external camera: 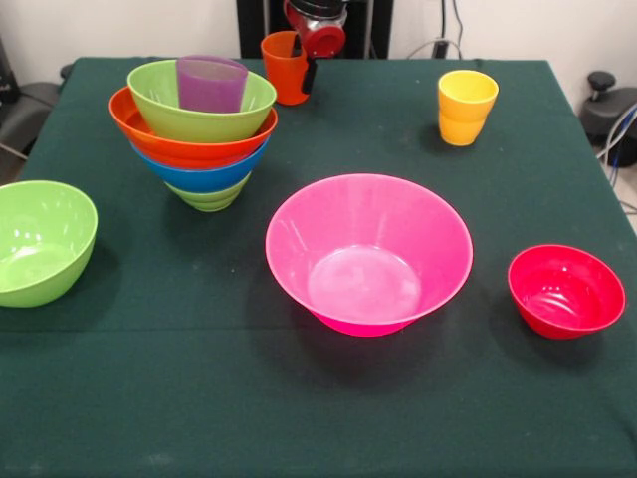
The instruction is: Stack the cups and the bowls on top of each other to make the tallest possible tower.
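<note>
the jaws (303, 72) are seen at top centre, open around the rim of the orange cup (284, 68), one dark finger (310, 76) down its outside. the tower (199, 134), bowls nested with the purple cup (210, 84) on top, is placed upper left on the green surface (149, 378). the yellow cup (466, 107) is found upper right, the pink bowl (368, 254) centre, the red bowl (565, 290) right, a lime bowl (40, 241) at the left edge.

Seven glossy plastic bowls are counted: three lime green (40, 242), one blue (204, 175), two orange-to-red ones being one orange (189, 147) and one small red (565, 291), and one large pink (368, 252). Three small plastic tumblers are counted: orange (284, 67), translucent purple (210, 83), yellow (466, 107).
</note>
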You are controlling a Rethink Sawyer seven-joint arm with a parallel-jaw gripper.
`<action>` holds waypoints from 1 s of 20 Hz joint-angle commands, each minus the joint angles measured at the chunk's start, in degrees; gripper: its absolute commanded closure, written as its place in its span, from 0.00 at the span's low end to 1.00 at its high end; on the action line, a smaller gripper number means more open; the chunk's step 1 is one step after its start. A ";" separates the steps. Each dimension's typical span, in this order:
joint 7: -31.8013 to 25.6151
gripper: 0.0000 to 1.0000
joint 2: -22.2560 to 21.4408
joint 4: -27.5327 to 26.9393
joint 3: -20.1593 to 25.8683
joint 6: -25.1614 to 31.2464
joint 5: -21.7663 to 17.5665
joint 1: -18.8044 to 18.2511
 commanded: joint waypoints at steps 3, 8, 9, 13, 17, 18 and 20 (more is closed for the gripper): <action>4.73 0.00 0.20 -4.33 6.58 3.12 0.94 0.12; 3.53 0.00 -0.68 -5.13 6.86 5.23 0.77 0.31; 3.59 0.00 -0.89 -5.22 6.80 5.75 1.09 0.62; 3.56 0.00 -1.44 -6.00 6.35 8.22 2.29 1.80; 3.55 0.00 -1.71 -7.21 5.64 10.37 3.03 2.77; 3.56 0.00 -1.81 -7.49 5.59 10.94 3.14 2.89; 3.46 1.00 -1.89 -8.31 5.23 12.14 2.99 3.32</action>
